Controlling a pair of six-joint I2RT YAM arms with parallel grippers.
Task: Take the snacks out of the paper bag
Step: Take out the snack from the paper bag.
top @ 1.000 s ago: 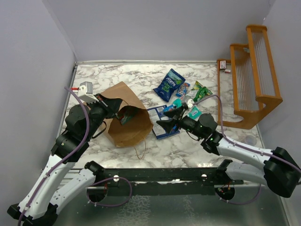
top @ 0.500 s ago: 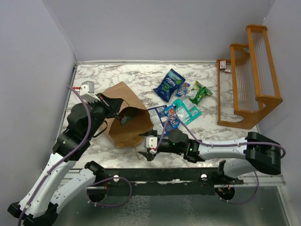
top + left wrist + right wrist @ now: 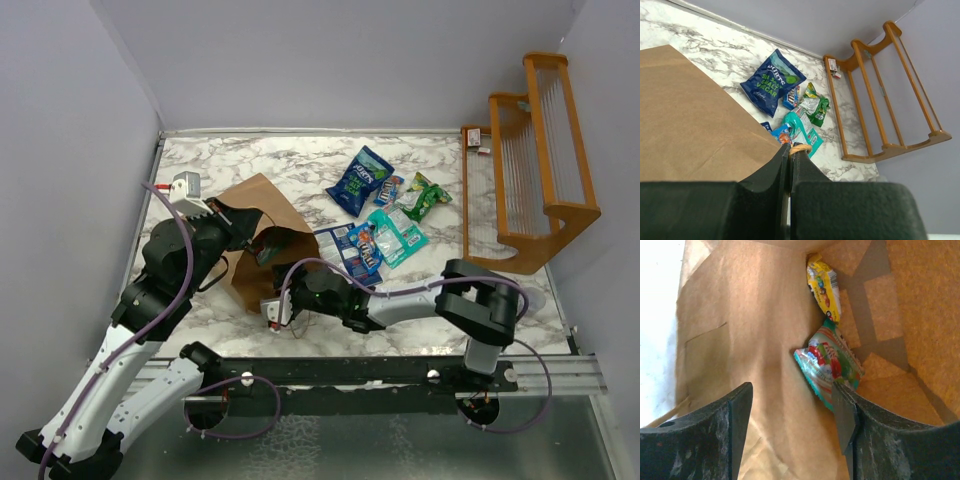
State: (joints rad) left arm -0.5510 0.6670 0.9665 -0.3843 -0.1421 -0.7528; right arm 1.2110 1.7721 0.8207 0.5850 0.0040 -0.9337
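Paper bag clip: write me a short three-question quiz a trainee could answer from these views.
1. True or false: the paper bag has been emptied.
2. What are the left jaws shut on? A) the bag's handle B) a snack C) nothing
3. In the right wrist view, how many snacks show inside the bag?

Key:
1. False.
2. A.
3. Two: a yellow packet and a teal packet, lying beyond the open right jaws.
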